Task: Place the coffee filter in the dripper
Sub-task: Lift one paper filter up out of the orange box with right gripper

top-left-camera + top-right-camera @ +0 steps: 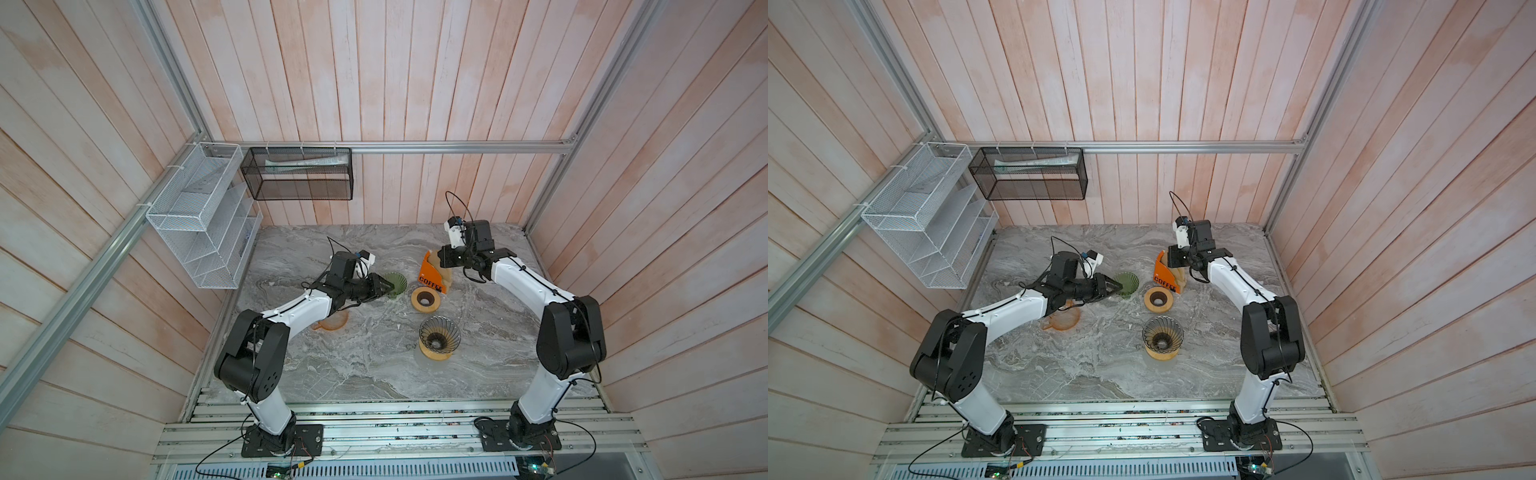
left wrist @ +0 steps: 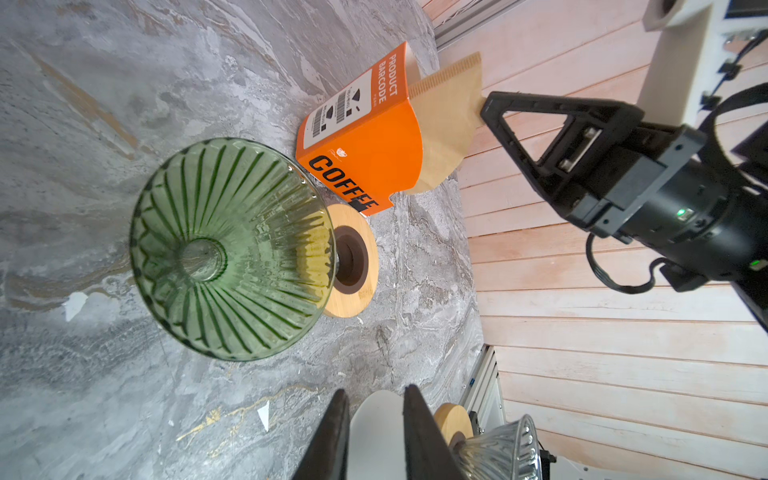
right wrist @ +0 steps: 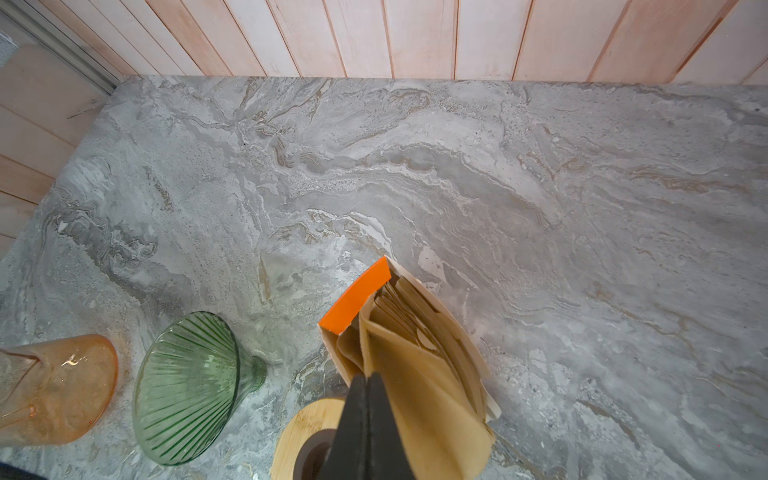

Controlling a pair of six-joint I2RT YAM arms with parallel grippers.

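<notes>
**Filter pinched at the box**

Grey marble table (image 1: 374, 374) underneath. Left gripper (image 2: 376, 390) parted and empty, near the green dripper (image 2: 232, 249) standing upright. Orange COFFEE box (image 2: 365, 153) just beside that dripper. Right gripper (image 3: 368, 380) clamped on a brown coffee filter (image 3: 419, 399), partly inside the box, outside the dripper.
</notes>
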